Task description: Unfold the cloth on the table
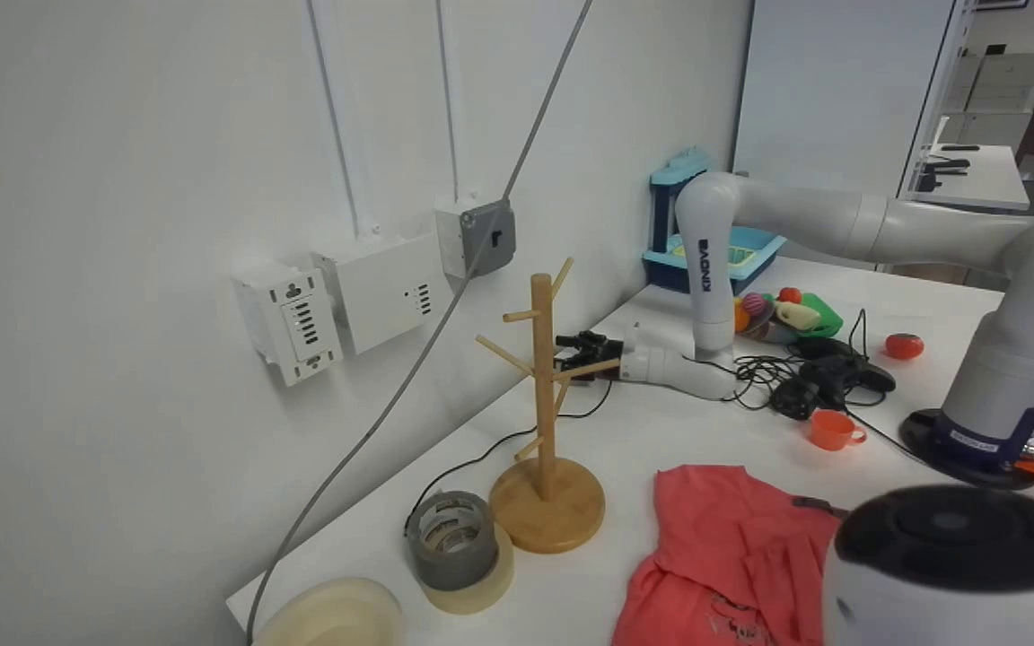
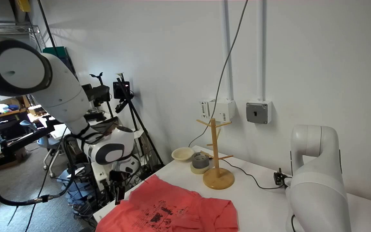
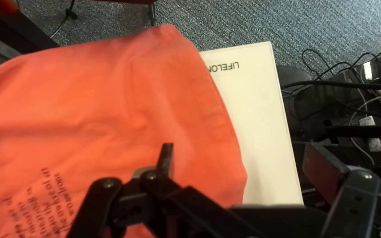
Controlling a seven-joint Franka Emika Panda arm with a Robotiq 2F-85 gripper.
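The red cloth [image 3: 104, 102] lay wrinkled on the white table [image 3: 263, 132]. Near the table's edge hung the gripper [image 3: 243, 165], its jaws spread wide.

Matt, creased cloth [image 2: 169, 209], smooth table [image 2: 259, 206], wooden mug tree [image 1: 545, 395], rough carpet [image 3: 243, 19]

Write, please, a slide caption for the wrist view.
Open gripper near a printed coral cloth that reaches the edge of the table.
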